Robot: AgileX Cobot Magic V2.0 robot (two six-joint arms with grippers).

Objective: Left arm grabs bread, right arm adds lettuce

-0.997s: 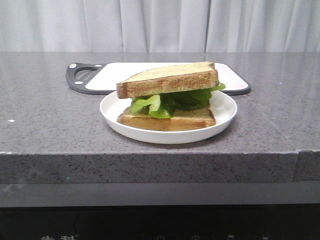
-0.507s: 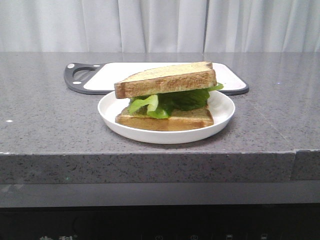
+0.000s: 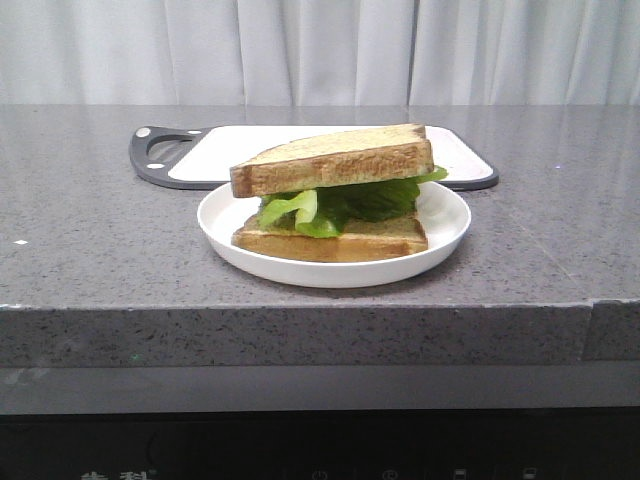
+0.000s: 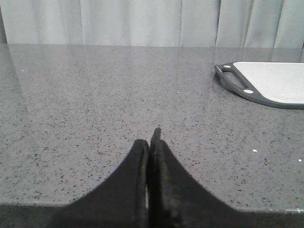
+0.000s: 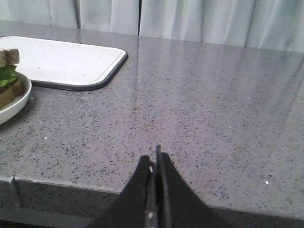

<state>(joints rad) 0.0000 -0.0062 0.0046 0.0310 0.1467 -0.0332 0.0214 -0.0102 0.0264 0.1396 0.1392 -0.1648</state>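
Note:
A slice of bread (image 3: pixel 335 160) with a golden-brown crust lies tilted on top of the green ruffled lettuce (image 3: pixel 340 203). Under the lettuce is a second slice (image 3: pixel 335 240), and all three are stacked on a white plate (image 3: pixel 452 222). Neither arm appears in the front view. In the left wrist view my left gripper (image 4: pixel 151 137) is shut on nothing, low over bare counter, apart from the plate. My right gripper (image 5: pixel 155 159) is shut and empty near the counter's front edge. The plate's rim (image 5: pixel 14 102), the lettuce (image 5: pixel 6 76) and a bread corner (image 5: pixel 9 56) show off to its side.
A white cutting board with a dark rim and handle (image 3: pixel 230 145) lies behind the plate; it is also in the left wrist view (image 4: pixel 275 83) and the right wrist view (image 5: pixel 61 61). The grey speckled counter drops off at its front edge (image 3: pixel 320 305). Pale curtains hang behind.
The whole front picture shifts a few pixels sideways. The stacked bread, lettuce and plate keep their arrangement.

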